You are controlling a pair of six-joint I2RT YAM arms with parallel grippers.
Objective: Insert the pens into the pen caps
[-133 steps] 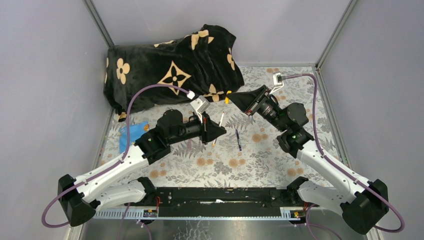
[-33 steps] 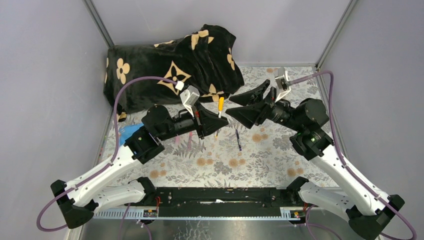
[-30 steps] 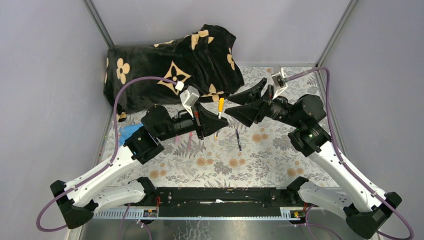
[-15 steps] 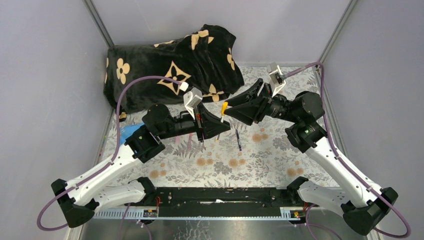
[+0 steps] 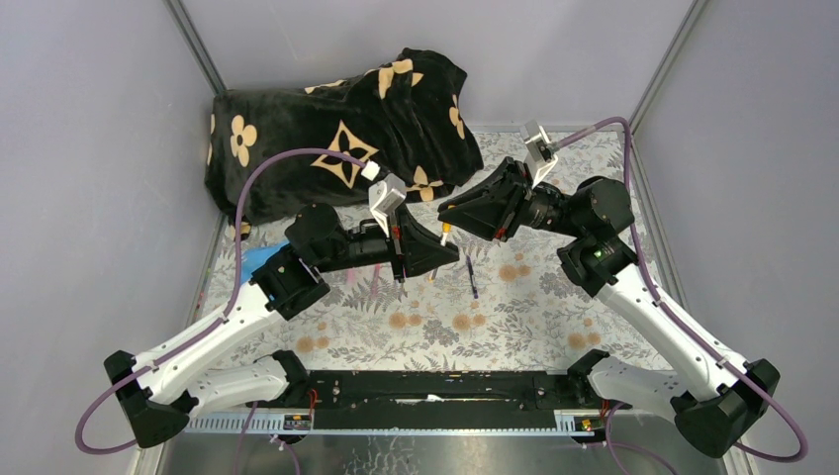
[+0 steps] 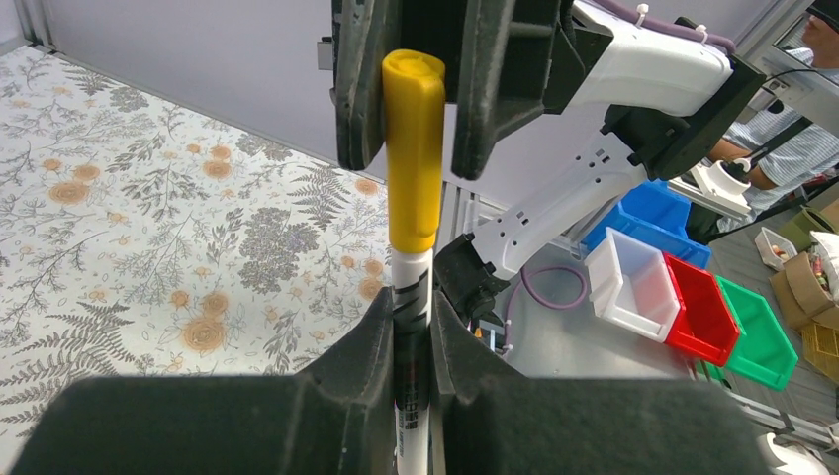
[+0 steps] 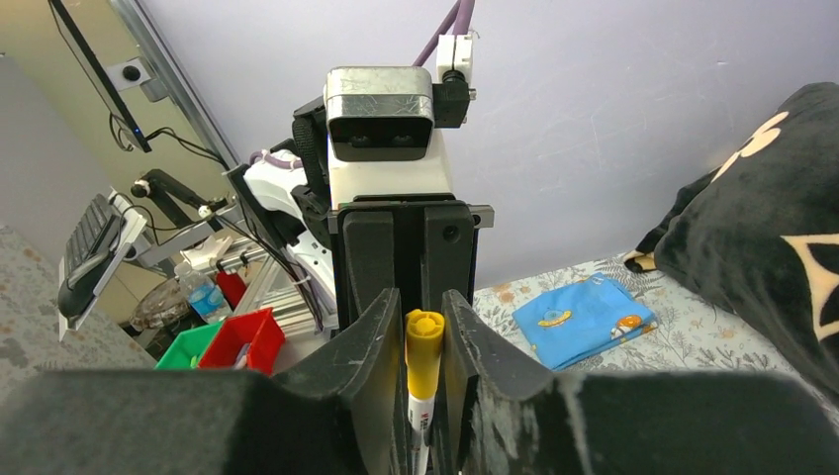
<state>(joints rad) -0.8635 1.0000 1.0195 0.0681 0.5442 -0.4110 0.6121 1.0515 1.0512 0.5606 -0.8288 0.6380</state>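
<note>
Top view, left gripper (image 5: 441,255): pinching the white pen (image 5: 444,240) at frame centre.
Top view, right gripper (image 5: 447,212): straddling the yellow cap (image 5: 447,229) just above.
Top view, blue pen (image 5: 472,277): lying on the table (image 5: 554,317), right of centre.
Left wrist view, yellow cap (image 6: 414,148): sitting on the white pen (image 6: 411,297), upper centre.
Right wrist view, fingers (image 7: 381,356): flanking the yellow cap (image 7: 423,341); whether they are pressing it cannot be told.
</note>
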